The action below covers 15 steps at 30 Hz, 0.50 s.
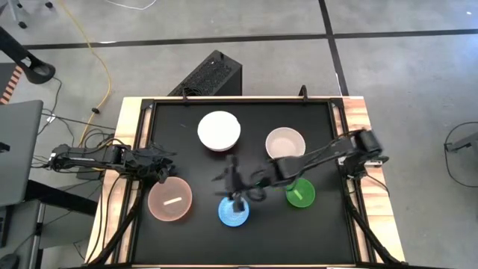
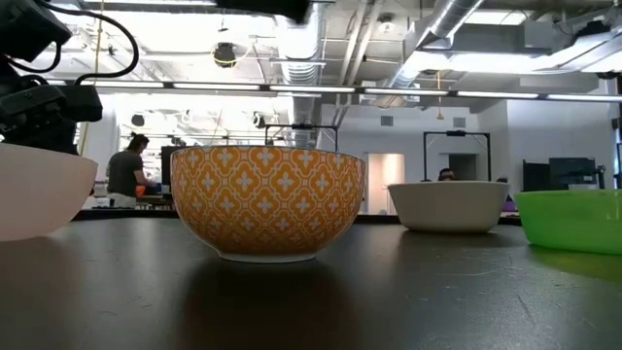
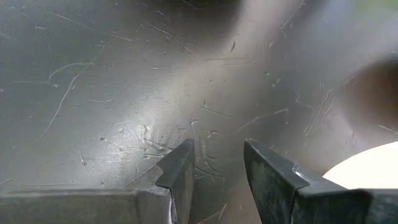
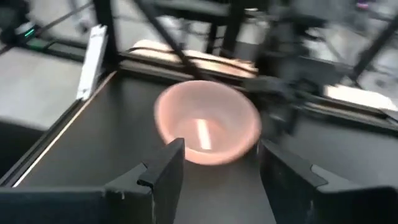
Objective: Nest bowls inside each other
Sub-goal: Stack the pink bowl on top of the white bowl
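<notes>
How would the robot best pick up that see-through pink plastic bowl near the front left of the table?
By its thin rim, coming straight down from above. The translucent pink plastic bowl sits upright and open, apart from the other bowls, so one finger can go inside the wall and one outside. Its body looks too wide for a claw to span. The left claw is right beside it, probably the handier one.

The black desk (image 1: 187, 239) carries five separate bowls: white bowl (image 1: 219, 130) and beige bowl (image 1: 285, 141) toward the back, pink bowl (image 1: 170, 200), blue bowl (image 1: 234, 213) and green bowl (image 1: 300, 193) nearer the front.
</notes>
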Each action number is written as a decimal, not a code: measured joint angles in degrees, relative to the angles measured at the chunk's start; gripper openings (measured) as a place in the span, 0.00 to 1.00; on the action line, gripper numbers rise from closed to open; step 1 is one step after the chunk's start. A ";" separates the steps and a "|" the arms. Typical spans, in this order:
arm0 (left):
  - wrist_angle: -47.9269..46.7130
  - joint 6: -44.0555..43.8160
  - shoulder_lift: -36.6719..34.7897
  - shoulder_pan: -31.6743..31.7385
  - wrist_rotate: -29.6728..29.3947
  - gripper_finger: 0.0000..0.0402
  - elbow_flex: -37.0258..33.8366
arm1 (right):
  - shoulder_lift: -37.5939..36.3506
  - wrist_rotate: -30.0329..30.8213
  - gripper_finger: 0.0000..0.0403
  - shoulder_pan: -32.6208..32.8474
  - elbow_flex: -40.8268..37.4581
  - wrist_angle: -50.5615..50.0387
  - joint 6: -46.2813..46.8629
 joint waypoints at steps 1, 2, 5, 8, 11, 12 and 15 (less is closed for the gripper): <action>0.00 0.01 0.00 0.01 0.00 0.32 0.00 | 2.48 -1.52 0.56 0.30 2.78 -0.99 -1.50; 0.00 -0.01 0.00 0.01 0.00 0.32 0.00 | 4.86 -3.03 0.56 0.44 5.42 -1.99 -3.16; 0.00 0.01 0.00 -0.01 0.02 0.32 0.00 | 11.53 -6.74 0.56 0.90 13.45 -6.48 -8.29; 0.00 0.01 0.00 0.00 0.02 0.32 0.00 | 17.59 -7.80 0.56 1.26 21.13 -9.68 -12.18; 0.00 0.01 0.00 0.01 0.02 0.32 0.00 | 23.43 -7.87 0.56 1.25 27.85 -11.94 -15.02; 0.00 0.01 0.00 0.01 0.02 0.32 0.00 | 25.10 -7.91 0.56 1.31 29.69 -12.95 -15.95; 0.00 0.01 0.00 0.00 0.03 0.32 0.00 | 29.11 -7.95 0.56 1.46 34.89 -15.21 -19.05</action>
